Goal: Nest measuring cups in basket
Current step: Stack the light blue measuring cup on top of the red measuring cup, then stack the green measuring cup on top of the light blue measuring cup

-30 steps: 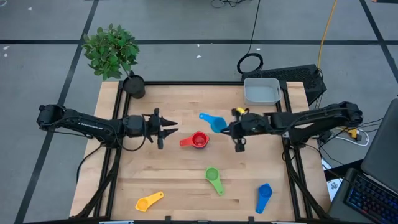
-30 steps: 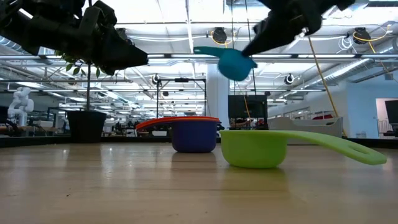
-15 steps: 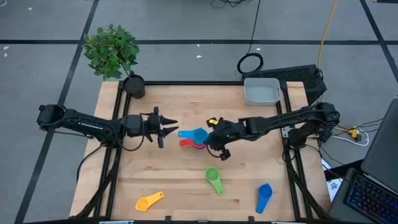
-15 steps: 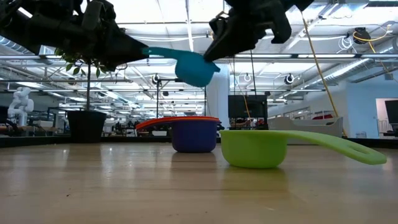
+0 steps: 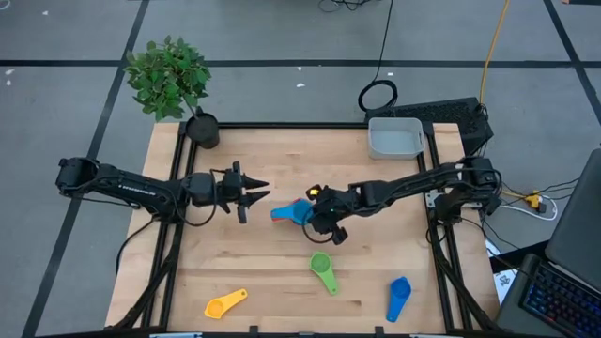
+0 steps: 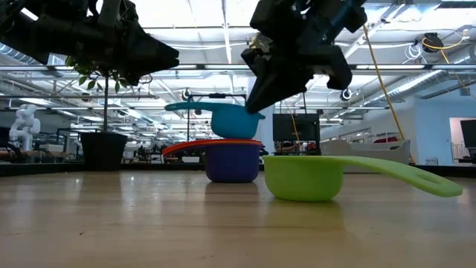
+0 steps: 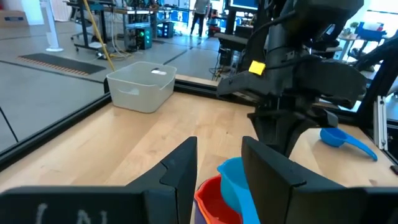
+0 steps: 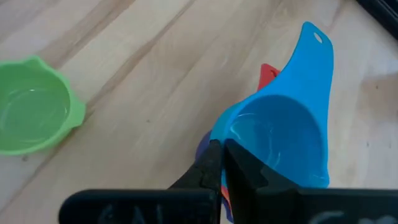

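Light blue cup [image 5: 299,212] pinched in right gripper [image 5: 318,215] jaws

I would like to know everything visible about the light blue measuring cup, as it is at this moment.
The light blue measuring cup is a small, glossy plastic scoop with a round bowl and a flat handle that has a hole at its end. It is upright, mouth up, directly over the red cup near the middle of the table. The right gripper is shut on its rim. The handle points toward the left gripper, which does not touch it.
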You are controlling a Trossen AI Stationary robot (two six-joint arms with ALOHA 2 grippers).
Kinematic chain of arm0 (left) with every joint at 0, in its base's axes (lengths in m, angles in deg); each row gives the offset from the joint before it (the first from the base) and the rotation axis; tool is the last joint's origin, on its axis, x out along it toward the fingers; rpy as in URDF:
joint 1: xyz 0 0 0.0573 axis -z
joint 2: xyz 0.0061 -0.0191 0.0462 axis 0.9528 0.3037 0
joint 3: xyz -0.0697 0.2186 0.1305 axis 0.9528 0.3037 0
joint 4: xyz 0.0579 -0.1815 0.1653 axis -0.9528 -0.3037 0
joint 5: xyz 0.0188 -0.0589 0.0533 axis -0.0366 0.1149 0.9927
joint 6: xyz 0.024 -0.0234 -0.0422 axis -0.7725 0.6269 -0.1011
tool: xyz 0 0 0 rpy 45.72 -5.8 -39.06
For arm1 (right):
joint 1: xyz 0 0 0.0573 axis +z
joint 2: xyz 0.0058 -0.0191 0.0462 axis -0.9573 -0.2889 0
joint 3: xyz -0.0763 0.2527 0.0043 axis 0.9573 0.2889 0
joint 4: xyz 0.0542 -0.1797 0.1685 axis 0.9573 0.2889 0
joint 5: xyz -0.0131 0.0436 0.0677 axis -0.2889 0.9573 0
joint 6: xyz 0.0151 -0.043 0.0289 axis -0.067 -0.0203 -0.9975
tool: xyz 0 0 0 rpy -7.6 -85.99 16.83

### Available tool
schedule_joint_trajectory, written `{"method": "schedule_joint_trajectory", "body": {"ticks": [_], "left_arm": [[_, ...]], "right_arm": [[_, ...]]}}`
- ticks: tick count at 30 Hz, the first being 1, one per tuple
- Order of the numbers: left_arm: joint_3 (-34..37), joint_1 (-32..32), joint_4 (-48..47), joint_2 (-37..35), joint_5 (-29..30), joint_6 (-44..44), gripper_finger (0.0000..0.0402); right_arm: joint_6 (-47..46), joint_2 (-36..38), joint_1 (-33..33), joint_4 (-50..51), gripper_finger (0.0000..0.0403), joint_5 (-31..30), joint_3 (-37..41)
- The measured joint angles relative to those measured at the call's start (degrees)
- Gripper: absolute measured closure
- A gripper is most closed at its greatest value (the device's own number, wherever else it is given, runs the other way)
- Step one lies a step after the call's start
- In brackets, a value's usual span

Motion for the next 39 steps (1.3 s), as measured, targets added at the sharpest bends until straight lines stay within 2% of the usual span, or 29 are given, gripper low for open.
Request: {"method": "schedule_joint_trajectory", "body": {"ticks": [12,23,27,34,39], "left_arm": [[0.0,0.0,0.0,0.0,0.0,0.1,0.027],[0.0,0.0,-0.5,0.0,0.0,0.1,0.027],[0.0,0.0,-0.9,0.0,0.0,0.1,0.027],[0.0,0.0,-1.0,0.0,0.0,-0.3,0.027],[0.0,0.0,-1.6,0.0,0.0,-0.1,0.027]], "right_arm": [[1.6,-0.1,-1.6,-1.6,0.0403,0.3,0.0],[-3.3,0.0,-4.4,-1.6,0.04,7.4,2.2],[-4.4,-0.1,-4.2,-1.5,0.037,7.5,3.4],[-6.0,-0.1,-4.0,-3.0,0.0286,7.1,3.5],[-7.3,0.2,-4.0,-4.3,0.0237,2.9,3.5]]}}
